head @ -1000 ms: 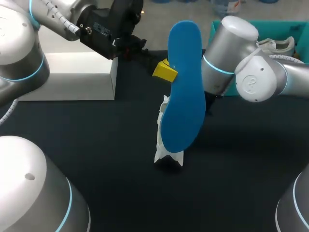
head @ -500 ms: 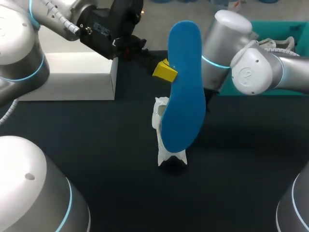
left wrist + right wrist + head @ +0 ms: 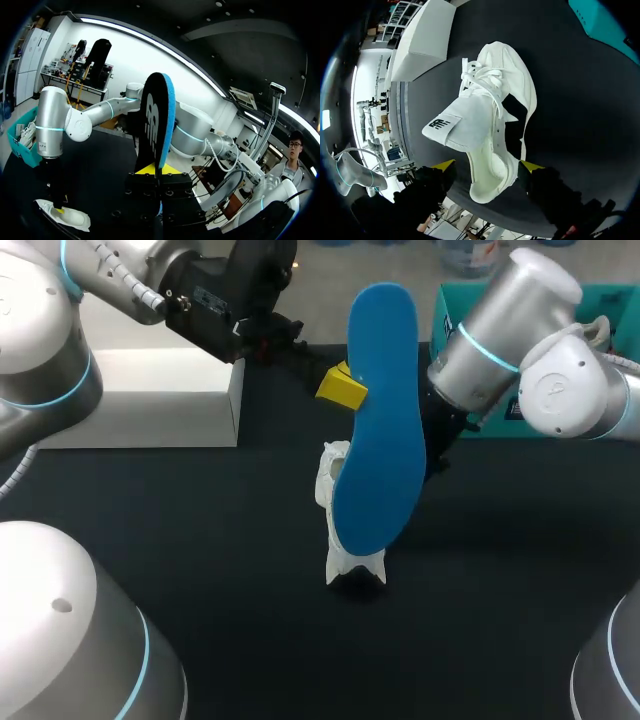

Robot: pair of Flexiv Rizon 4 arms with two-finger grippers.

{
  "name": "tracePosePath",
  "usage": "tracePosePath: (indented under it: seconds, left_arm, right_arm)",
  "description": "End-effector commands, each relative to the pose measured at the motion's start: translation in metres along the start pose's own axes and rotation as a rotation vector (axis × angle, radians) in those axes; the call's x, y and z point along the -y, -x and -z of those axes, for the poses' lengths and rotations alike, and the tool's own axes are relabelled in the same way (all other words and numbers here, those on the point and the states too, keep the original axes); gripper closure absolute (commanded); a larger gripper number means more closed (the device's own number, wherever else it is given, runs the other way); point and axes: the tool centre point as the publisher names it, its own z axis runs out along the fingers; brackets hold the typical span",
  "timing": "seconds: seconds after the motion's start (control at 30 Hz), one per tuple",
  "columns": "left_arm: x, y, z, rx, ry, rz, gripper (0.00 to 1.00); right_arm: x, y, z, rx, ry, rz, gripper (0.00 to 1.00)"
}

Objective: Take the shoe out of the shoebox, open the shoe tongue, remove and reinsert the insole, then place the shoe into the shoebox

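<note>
Shoe (image 3: 496, 95) lies on the black table (image 3: 200, 540), tongue flipped up. Its heel is below the 2 wide-spread fingers of my right gripper (image 3: 487, 164), clear of them; what the gripper is doing there I can't tell. Beyond, my left gripper (image 3: 159, 172) clamps the blue insole (image 3: 382, 420) upright, likely ready to reinsert. Teal shoebox (image 3: 445, 310) is farthest.

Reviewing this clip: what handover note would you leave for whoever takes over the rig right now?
Left pincer: shut on the blue foam insole, held upright above the black table.
Right pincer: open, clear above the white lace-up shoe, tongue folded out.
Done: shoe out, tongue open, insole removed.
Left: reinsert insole, return shoe to the teal shoebox.
</note>
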Motion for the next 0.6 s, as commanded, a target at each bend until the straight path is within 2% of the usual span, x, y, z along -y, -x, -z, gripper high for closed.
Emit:
tracePosePath:
  seconds: [0.03,0.4,0.47,0.6]
  left_arm:
    - [0.000,0.001,0.000,0.000,0.003,0.000,1.00]
    - [0.000,0.001,0.000,0.000,0.003,0.000,1.00]
    - [0.000,0.001,0.000,0.000,0.003,0.000,1.00]
    - [0.000,0.001,0.000,0.000,0.003,0.000,1.00]
  right_arm:
    - [0.033,0.020,0.034,-0.193,0.162,0.003,0.00]
    - [0.033,0.020,0.034,-0.193,0.162,0.003,0.00]
    - [0.028,0.014,0.030,-0.315,0.164,0.025,0.00]
    - [0.021,-0.005,0.057,-0.534,0.207,0.102,0.00]
